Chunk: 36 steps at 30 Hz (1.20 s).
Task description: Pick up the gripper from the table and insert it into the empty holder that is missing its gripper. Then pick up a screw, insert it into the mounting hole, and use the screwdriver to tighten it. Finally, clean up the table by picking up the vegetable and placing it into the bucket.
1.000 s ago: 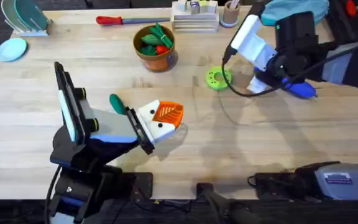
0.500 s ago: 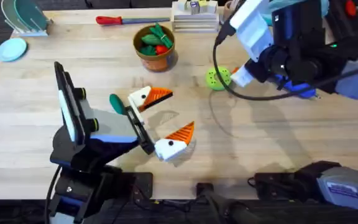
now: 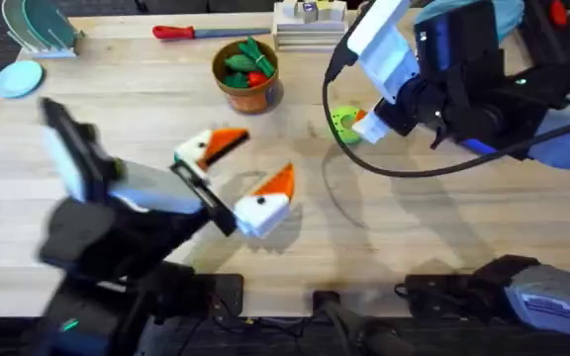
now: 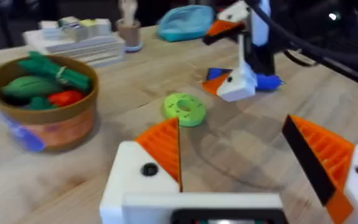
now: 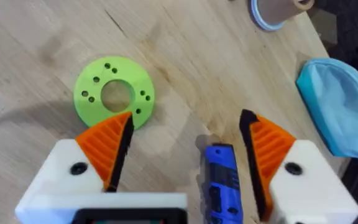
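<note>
Count of things on the wooden table [image 3: 443, 247]

Two arms work here, so two grippers: the left gripper [image 3: 237, 176] and the right gripper [image 5: 185, 155], each with two white fingers bearing orange ribbed pads. There is one lime-green disc [image 5: 114, 93], one blue screwdriver [image 5: 222, 183], one red-handled tool [image 3: 188, 32], one bucket [image 4: 42, 118] of toy vegetables, one beige cup [image 4: 129, 28], one blue pouch [image 4: 185, 22], and one white slatted crate [image 4: 79, 37].
</note>
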Tool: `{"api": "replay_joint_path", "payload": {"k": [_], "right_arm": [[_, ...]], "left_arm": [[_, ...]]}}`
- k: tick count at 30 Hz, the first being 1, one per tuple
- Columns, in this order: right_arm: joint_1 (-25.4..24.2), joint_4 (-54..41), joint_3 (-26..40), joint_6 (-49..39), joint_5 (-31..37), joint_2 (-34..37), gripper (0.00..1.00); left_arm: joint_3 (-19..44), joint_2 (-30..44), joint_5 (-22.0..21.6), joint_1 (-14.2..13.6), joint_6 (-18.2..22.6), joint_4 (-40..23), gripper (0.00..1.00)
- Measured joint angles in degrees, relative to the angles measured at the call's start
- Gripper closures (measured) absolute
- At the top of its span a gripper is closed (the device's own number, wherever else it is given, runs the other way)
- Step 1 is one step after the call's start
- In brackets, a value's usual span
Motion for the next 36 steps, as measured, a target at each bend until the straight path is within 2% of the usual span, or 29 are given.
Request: {"api": "replay_joint_path", "payload": {"k": [5, 11, 16, 18, 20, 22, 26, 33, 36], "right_arm": [[0.0, 0.0, 0.0, 0.0, 0.0, 0.0, 0.017], [0.0, 0.0, 0.0, 0.0, 0.0, 0.0, 0.017], [0.0, 0.0, 0.0, 0.0, 0.0, 0.0, 0.016], [0.0, 0.0, 0.0, 0.0, 0.0, 0.0, 0.017], [0.0, 0.0, 0.0, 0.0, 0.0, 0.0, 0.017], [0.0, 0.0, 0.0, 0.0, 0.0, 0.0, 0.016], [0.0, 0.0, 0.0, 0.0, 0.0, 0.0, 0.017], [0.0, 0.1, 0.0, 0.0, 0.0, 0.0, 0.017], [0.0, 0.1, 0.0, 0.0, 0.0, 0.0, 0.017]], "left_arm": [[15.9, 8.6, -11.0, 0.0, -2.2, -17.3, 0.009], [33.7, 29.6, -20.7, 0.0, -3.2, -35.9, 0.009], [42.5, 46.1, -23.8, 0.0, -3.3, -38.7, 0.009], [44.3, 50.5, -24.6, 0.0, -3.5, -40.9, 0.009], [45.2, 53.5, -25.6, 0.4, -5.3, -43.7, 0.009], [45.4, 55.9, -27.0, 2.1, -9.1, -46.3, 0.009], [45.4, 59.5, -29.3, 8.4, -14.8, -48.5, 0.009], [45.2, 66.0, -31.4, 20.9, -18.2, -46.3, 0.009], [45.1, 69.9, -32.0, 23.7, -18.6, -45.7, 0.009]]}}
